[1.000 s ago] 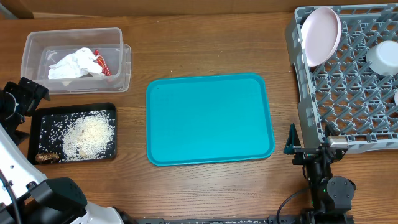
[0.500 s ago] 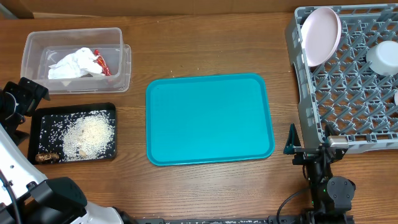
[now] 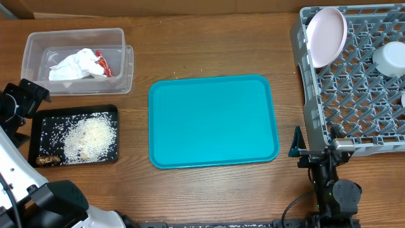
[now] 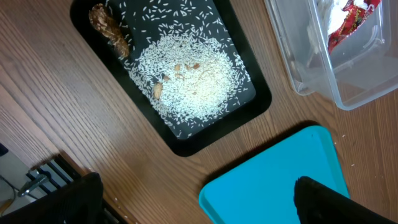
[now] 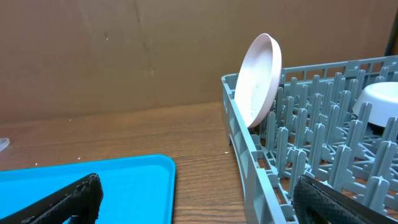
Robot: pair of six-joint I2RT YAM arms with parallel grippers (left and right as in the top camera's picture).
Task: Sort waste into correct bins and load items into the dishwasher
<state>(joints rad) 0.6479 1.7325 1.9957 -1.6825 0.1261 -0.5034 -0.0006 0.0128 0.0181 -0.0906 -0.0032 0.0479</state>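
Note:
The clear tub (image 3: pixel 76 33) at the back left holds a crumpled white napkin (image 3: pixel 74 65) and a red-and-white wrapper (image 3: pixel 103 64). The black tray (image 3: pixel 74 109) in front of it holds white rice (image 3: pixel 93 137) and a brown scrap (image 3: pixel 47 161). The grey dish rack (image 3: pixel 305 95) at the right holds an upright pink plate (image 3: pixel 326 36) and a white bowl (image 3: pixel 389 58). My left gripper (image 3: pixel 22 98) is open and empty beside the black tray. My right gripper (image 3: pixel 314 154) is open and empty at the rack's front left corner. No chopsticks are in view.
A bare teal serving tray (image 3: pixel 212 120) lies in the middle of the wooden table. In the left wrist view the teal tray's corner (image 4: pixel 280 180) lies between my open fingers (image 4: pixel 196 202). In the right wrist view my fingers (image 5: pixel 199 205) straddle the gap between the teal tray (image 5: pixel 93 180) and the rack (image 5: pixel 249 149).

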